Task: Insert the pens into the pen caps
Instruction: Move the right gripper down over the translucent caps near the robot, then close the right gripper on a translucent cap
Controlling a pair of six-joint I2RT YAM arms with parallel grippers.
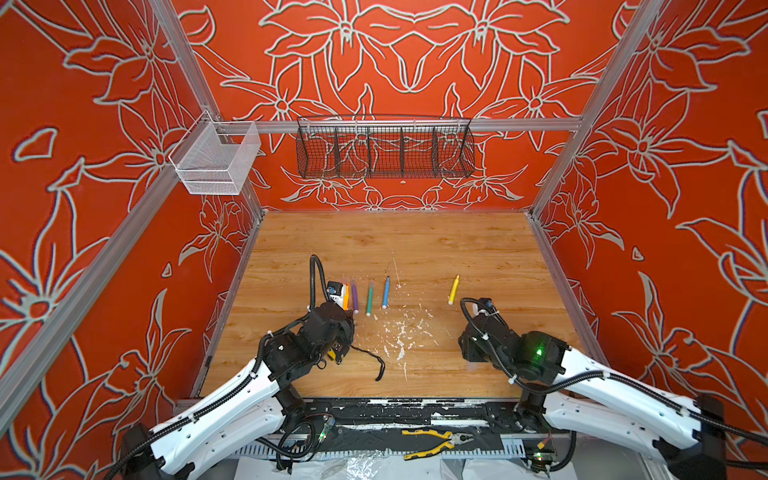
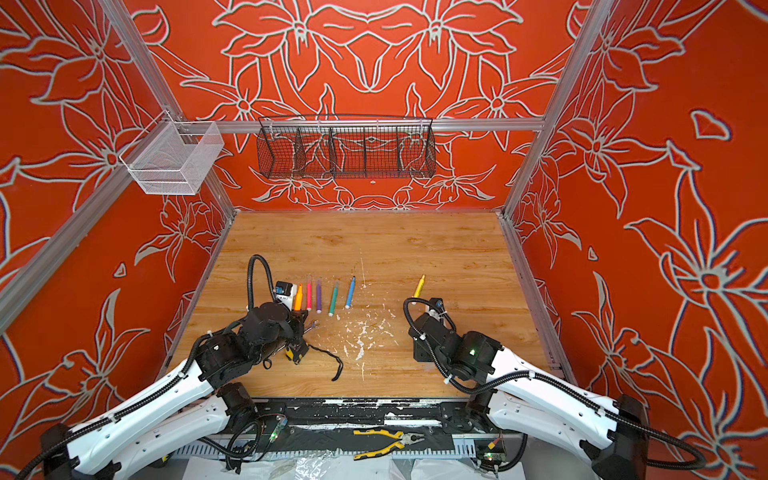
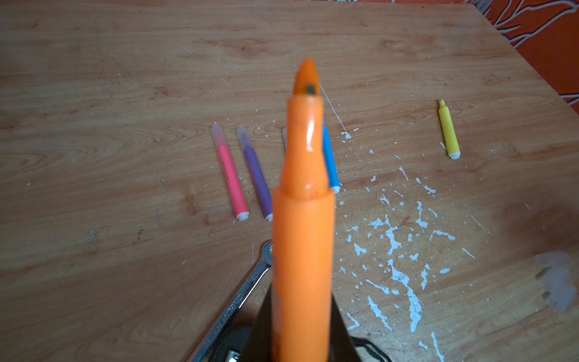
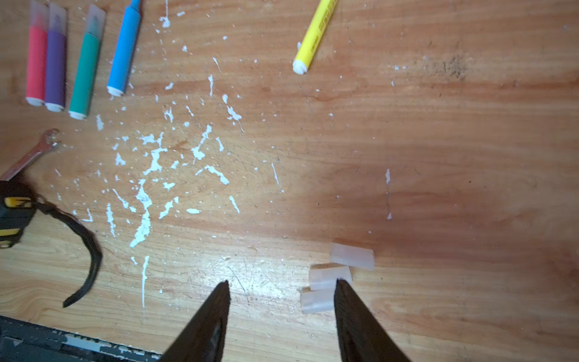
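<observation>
The left tool [image 3: 300,332] is clenched on the orange pen [image 3: 302,219], whose bare tip points away over the surface [image 1: 395,241]. The right tool [image 4: 282,283] is released and holds nothing; in the right wrist view one fingertip [image 4: 341,286] lies over the edge of three loose pen caps [image 4: 329,277], which sit side by side near the front right.

The pink pen [image 4: 36,62], purple pen [image 4: 55,65] and teal pen [image 4: 86,72] lie in a row at the left, each with a clear cap on. The blue pen [image 4: 123,50] beside them and the yellow pen [image 4: 315,34], well apart to the right, are uncapped.

The surface is wood-grain board spattered with white paint flecks [image 4: 147,200]. A wrench [image 4: 34,153] and a black-and-yellow tape measure [image 4: 12,213] lie near the left tool. Red walls with pale flower outlines enclose it. A white mesh basket [image 1: 216,160] and a black wire basket [image 1: 384,149] hang on the aluminium frame, and yellow-handled pliers [image 1: 436,442] lie at the front edge.
</observation>
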